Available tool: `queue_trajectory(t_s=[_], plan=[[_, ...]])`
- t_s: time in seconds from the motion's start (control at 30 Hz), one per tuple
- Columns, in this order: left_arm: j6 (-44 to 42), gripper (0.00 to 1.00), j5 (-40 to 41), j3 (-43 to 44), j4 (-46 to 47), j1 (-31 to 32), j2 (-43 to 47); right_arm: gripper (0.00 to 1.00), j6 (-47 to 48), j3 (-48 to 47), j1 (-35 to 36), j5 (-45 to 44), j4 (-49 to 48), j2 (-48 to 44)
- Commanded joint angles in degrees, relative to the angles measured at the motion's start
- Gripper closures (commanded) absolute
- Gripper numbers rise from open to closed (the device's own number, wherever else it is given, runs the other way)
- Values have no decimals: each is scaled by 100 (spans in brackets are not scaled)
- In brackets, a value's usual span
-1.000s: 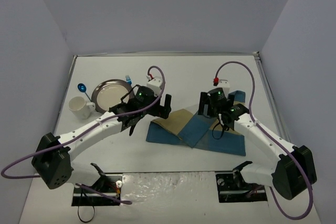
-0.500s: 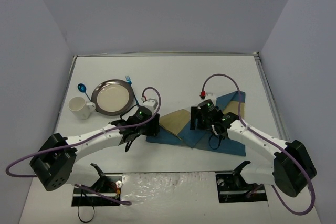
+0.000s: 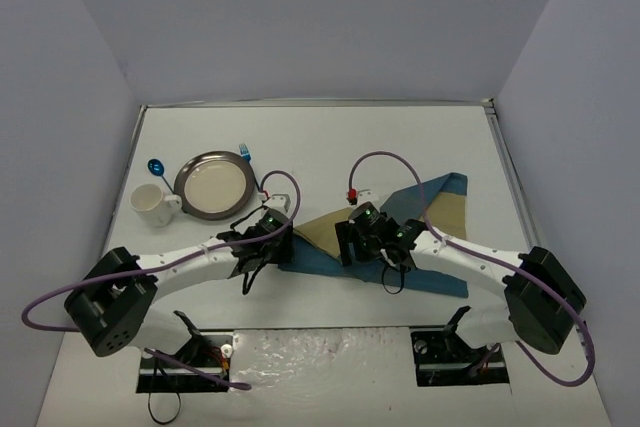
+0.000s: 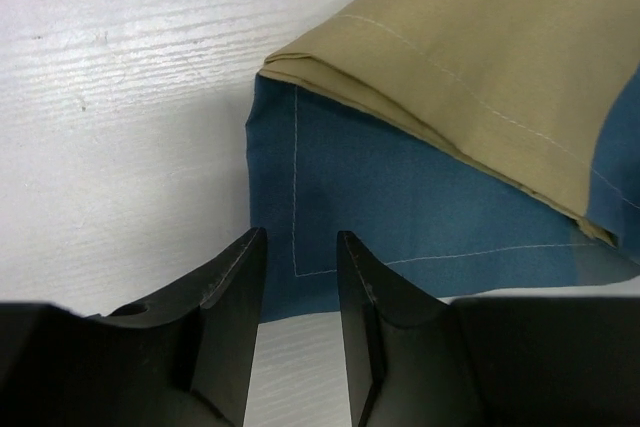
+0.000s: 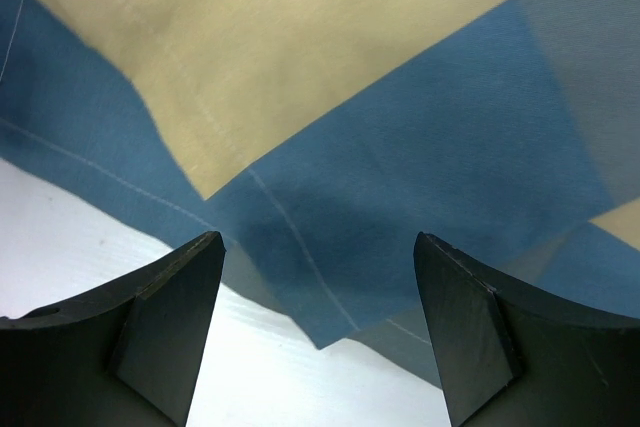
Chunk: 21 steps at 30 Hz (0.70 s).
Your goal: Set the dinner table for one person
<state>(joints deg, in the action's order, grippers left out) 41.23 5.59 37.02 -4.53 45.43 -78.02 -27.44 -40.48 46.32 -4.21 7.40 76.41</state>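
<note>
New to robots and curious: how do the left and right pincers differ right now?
The left pincer has its fingers drawn close, leaving a narrow gap; the right pincer is spread wide. The left pincer sits at the placemat's blue corner, beside bare table; the right pincer sits over the placemat's edge where tan meets blue. Both are black and hang low over the same cloth.
</note>
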Motion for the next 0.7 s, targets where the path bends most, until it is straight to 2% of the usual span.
queue_trajectory(t_s=[0.0,0.1,0.27,0.53,0.67], plan=[[380,74,188,248,-63,36,-282,26,-319,-213,139,-333,172,59],[460,76,179,279,-118,32,-420,25,-754,-136,114,-646,389,10],[581,81,213,272,-189,29,-513,22,-1133,118,-96,-468,504,-85],[623,82,236,258,-230,27,-479,21,-1266,561,-857,-56,493,-429],[610,83,225,260,-206,27,-484,22,-1229,688,-987,129,317,-397]])
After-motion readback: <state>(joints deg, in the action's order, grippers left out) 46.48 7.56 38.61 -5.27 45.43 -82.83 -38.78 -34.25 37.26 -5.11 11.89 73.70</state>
